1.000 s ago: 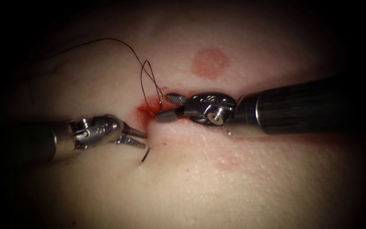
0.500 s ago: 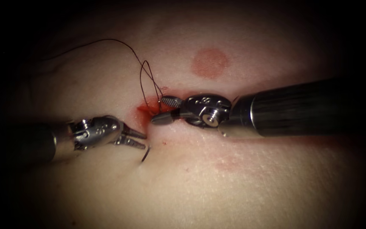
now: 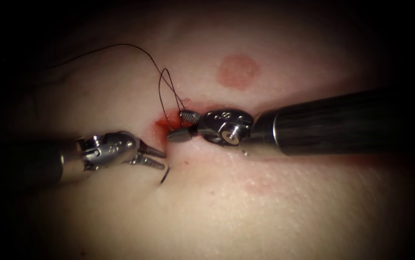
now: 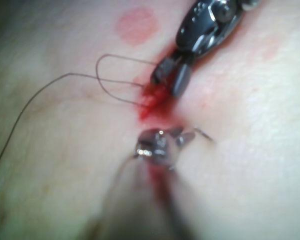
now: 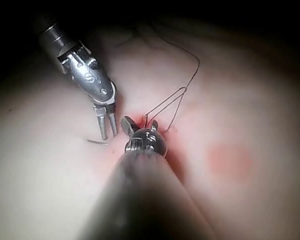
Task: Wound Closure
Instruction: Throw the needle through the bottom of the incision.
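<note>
Left tool (image 3: 155,158): jaws parted, empty, beside the needle (image 3: 164,176) lodged in the tissue (image 3: 265,207).
Right tool (image 3: 184,126): jaws apart over the cut (image 3: 166,124), thread (image 3: 164,86) loop adjacent.

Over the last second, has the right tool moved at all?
Yes. The right tool has slid left along the cut, away from the round red mark on the tissue, jaws open.

Two end effectors: left (image 3: 153,156), right (image 3: 182,125); one needle (image 3: 165,175); one thread (image 3: 164,84).
</note>
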Available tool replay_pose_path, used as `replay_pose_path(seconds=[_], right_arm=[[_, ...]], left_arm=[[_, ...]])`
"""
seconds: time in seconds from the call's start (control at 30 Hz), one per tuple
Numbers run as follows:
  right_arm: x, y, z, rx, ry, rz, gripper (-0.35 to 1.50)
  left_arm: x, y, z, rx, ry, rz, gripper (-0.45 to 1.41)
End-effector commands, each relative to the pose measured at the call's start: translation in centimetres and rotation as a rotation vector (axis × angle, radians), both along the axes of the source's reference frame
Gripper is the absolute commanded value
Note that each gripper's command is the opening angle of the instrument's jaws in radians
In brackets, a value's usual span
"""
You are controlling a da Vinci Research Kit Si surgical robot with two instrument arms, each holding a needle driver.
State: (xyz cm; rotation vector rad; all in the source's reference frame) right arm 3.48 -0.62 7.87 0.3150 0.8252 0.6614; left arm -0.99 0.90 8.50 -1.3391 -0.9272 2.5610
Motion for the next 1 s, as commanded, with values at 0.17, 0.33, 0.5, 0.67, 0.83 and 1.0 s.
replay_pose_path(seconds=[0.17, 0.33, 0.5, 0.67, 0.83, 1.0], right_arm=[[0.00, 0.04, 0.03, 0.023, 0.011, -0.003, -0.35], [-0.11, 0.15, -0.01, 0.014, -0.014, 0.014, -0.35], [-0.16, 0.20, -0.03, 0.005, -0.011, 0.027, -0.35], [-0.17, 0.24, -0.02, 0.002, -0.005, 0.033, -0.35], [-0.18, 0.29, -0.01, -0.001, -0.004, 0.028, -0.35], [-0.20, 0.33, -0.01, -0.011, -0.011, 0.005, -0.35]], left_arm=[[-0.05, -0.03, 0.07, 0.001, -0.002, 0.001, -0.16], [-0.05, -0.03, 0.07, 0.001, -0.002, 0.001, -0.16], [-0.06, -0.03, 0.07, 0.001, -0.002, 0.001, -0.16], [-0.05, -0.03, 0.07, 0.001, -0.002, 0.001, -0.17], [-0.05, -0.04, 0.07, 0.001, -0.003, 0.002, -0.17], [-0.05, -0.04, 0.07, 0.001, -0.003, 0.002, -0.17]])
